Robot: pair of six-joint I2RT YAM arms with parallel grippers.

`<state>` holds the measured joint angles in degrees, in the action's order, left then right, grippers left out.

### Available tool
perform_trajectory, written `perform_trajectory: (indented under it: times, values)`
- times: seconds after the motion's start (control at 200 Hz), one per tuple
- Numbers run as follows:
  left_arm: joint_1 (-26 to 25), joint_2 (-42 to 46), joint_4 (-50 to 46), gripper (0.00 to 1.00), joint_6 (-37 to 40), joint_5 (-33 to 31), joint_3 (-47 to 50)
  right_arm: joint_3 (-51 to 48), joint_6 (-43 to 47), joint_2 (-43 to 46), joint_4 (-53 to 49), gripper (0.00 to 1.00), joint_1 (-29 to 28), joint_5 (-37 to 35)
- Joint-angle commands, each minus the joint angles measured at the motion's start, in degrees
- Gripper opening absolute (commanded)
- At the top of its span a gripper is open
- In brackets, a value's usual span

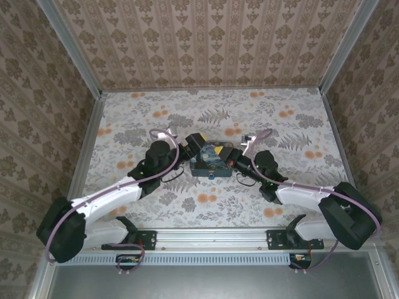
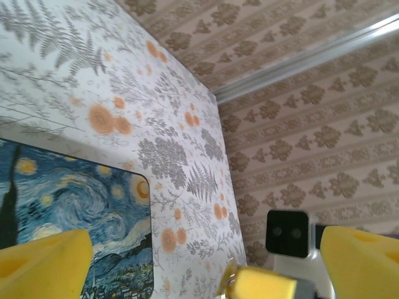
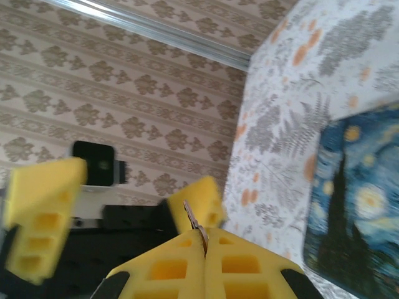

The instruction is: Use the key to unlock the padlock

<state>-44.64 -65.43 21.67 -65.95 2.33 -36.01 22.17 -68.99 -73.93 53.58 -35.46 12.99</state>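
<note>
The table, covered by a floral cloth, is seen whole from above, with walls patterned in brown on three sides. The left arm and right arm are stretched inward from the near edge and meet over the middle of the table. The blue swirl-painted tin lies flat there. Its far part is hidden under the two wrists in the top view, and it is cut off by the frame edges in both wrist views. The left gripper is released: its yellow fingers are spread wide at the bottom corners of its own view, with nothing clasped between them, and only their tips are in frame. The right gripper is clenched, its pads pressed flat together. From the seam a thin metal blade is seen edge-on, taken to be the key, though it is blurred and its shape cannot be read. A brass glint beside the right gripper's tip is cut off at the bottom edge of the left wrist view. The padlock cannot be made out with certainty: a tiny pale speck at the middle of the tin's near side is all that can be seen, too small to tell whether it is locked.
</note>
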Motion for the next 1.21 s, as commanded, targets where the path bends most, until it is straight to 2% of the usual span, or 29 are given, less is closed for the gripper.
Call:
perform_trajectory:
  times: [0.0,0.16,0.35,0.505,0.9,1.2]
  values:
    - [-0.54,3.03,-15.35,0.99,0.26,-5.69,-5.81,-2.18,2.02,2.42,-6.15,0.0,0.2,-2.65]
    - [-1.96,1.89,-33.47,1.0,-0.54,-8.95,-17.63,-3.61,2.18,2.16,-7.6,0.0,-0.54,-1.88]
    - [-2.97,-1.69,-38.38,1.0,-2.05,-4.98,-25.77,-3.89,2.03,-2.35,-5.76,0.0,-2.21,1.8]
    - [-3.65,-3.21,-43.26,1.0,-1.52,-3.13,-31.48,-5.0,1.66,-4.7,-4.45,0.0,-4.45,1.31]
    - [-3.82,-2.12,-42.1,1.0,-0.31,-3.22,-31.59,-4.9,2.18,-13.23,0.61,0.0,-4.88,-0.84]
    - [-2.98,-3.34,-41.19,1.0,0.65,-2.77,-32.37,-2.35,1.93,-18.97,5.19,0.0,-2.21,1.18]
